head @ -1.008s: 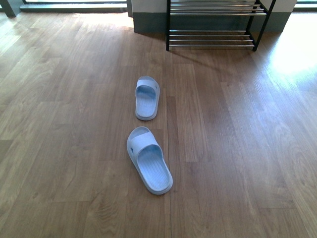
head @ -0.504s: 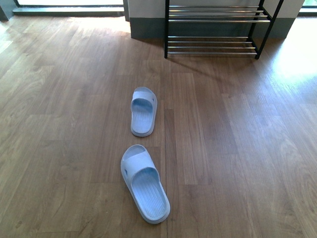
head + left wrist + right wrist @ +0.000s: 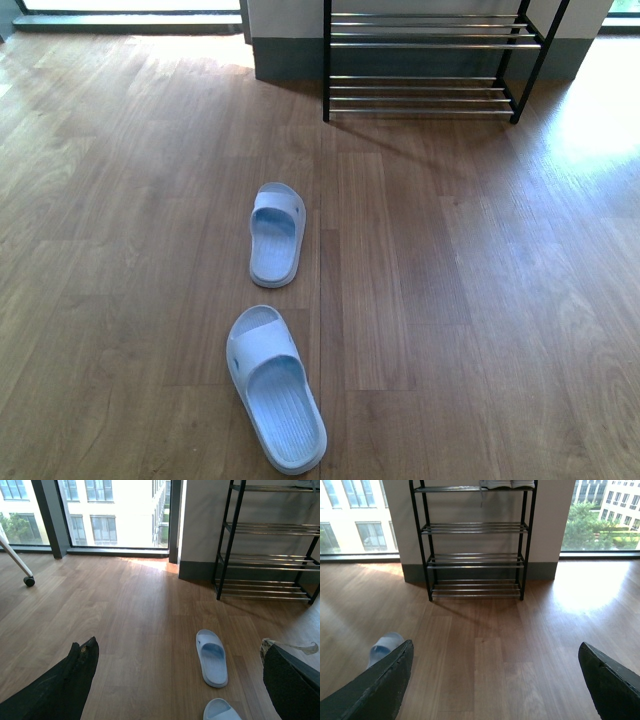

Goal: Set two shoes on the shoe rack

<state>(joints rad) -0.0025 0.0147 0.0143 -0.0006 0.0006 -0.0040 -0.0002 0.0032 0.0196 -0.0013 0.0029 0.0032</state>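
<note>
1. My left gripper (image 3: pixel 177 645): jaws spread wide with nothing between them. It hangs above the wooden floor (image 3: pixel 480 300) and points level toward the windows and rack, which I judge to be a ready pose, no pick begun.

2. Near slide sandal (image 3: pixel 273 388): pale blue, moulded, sole down on the floor. The toe points roughly toward the rack and the heel is closest to me. It is probably the first to take, with the strap arch as the likeliest hold.

3. Far slide sandal (image 3: pixel 276 233): same make, also sole down and toe toward the rack. It lies beyond the near one, apart from it. Both sit well short of the rack, so neither is placed yet.

4. Shoe rack (image 3: pixel 326 70): black frame with tiers of thin chrome bars, set against the wall between the windows. The lower tiers show bare. Something pale-soled sits on the top tier (image 3: pixel 502 484), cropped, so I cannot tell what kind. A slide should lie across the bars so it does not slip through.

5. My right gripper (image 3: pixel 495 647): jaws wide apart and empty, facing the rack.
</note>
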